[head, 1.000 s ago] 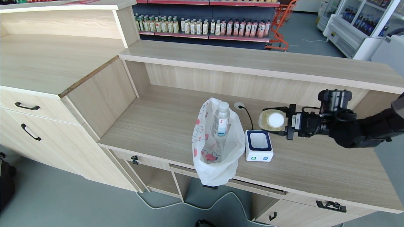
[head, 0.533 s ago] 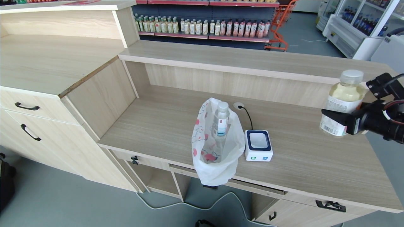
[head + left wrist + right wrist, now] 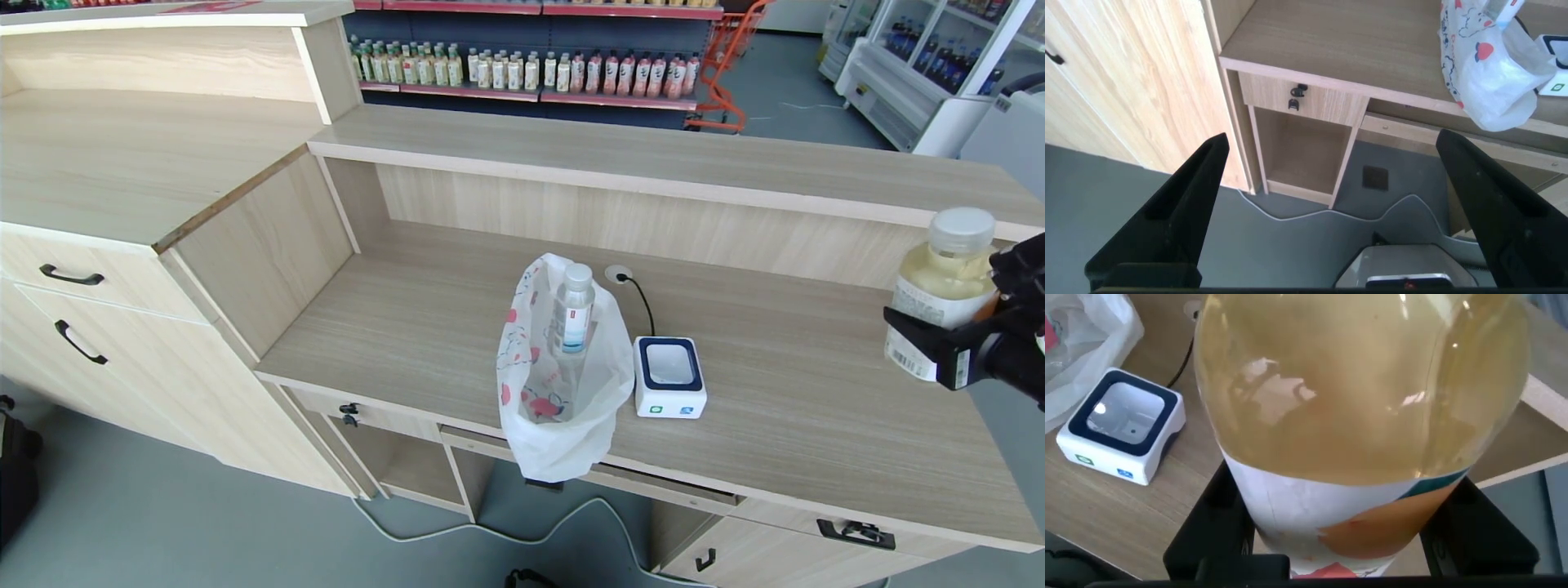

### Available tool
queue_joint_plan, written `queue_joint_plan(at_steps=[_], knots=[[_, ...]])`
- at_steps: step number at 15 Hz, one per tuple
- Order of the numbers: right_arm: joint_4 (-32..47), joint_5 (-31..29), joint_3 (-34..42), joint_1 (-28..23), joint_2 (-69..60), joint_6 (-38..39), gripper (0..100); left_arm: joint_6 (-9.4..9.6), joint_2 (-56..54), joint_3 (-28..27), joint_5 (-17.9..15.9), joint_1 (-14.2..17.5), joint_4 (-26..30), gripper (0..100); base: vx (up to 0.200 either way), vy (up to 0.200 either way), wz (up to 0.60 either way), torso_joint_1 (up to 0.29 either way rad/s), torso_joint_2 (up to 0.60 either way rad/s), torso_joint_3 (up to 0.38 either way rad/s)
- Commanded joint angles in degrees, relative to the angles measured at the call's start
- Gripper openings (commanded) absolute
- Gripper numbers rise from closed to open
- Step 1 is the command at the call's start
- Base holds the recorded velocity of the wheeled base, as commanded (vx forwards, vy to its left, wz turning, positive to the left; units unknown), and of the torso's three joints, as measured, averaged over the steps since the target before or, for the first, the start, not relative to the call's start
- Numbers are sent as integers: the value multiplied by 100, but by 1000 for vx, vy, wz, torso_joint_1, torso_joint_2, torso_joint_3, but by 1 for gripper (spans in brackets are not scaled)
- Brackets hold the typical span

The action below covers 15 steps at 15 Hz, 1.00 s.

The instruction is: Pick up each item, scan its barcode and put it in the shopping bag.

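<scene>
The juice bottle is showing pale yellow liquid, and it is wearing a white cap and a white label with an orange patch and a black barcode. The right gripper is showing black against it. The shopping bag is showing translucent white with red and pink hearts. The clear bottle is carrying a white cap and a red-and-white label. The scanner is showing white with a navy frame and 2 small squares, green and blue. The counter is displaying light wood grain.
</scene>
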Motion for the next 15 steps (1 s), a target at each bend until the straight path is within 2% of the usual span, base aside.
queue_joint_plan(at_steps=[1,5,6,10,13,15], knots=[[-148,2,27,1,-22,-119,0,1,-2,1,1,0,0,100,0,0,0,0,0,0],[-376,81,36,37,-84,-506,0,1,-2,1,1,0,0,100,0,0,0,0,0,0],[-429,169,54,98,-92,-515,0,1,-2,1,1,0,0,100,0,0,600,-12,2,7],[-956,221,36,968,31,-515,0,1,-2,1,1,0,0,100,0,0,600,4,0,-1],[-1088,257,36,1926,365,-568,0,1,-2,1,-8,0,0,100,0,0,600,2,-1,6],[-1009,476,45,2111,769,-559,0,1,-2,1,1,0,0,100,0,0,300,4,-1,1]])
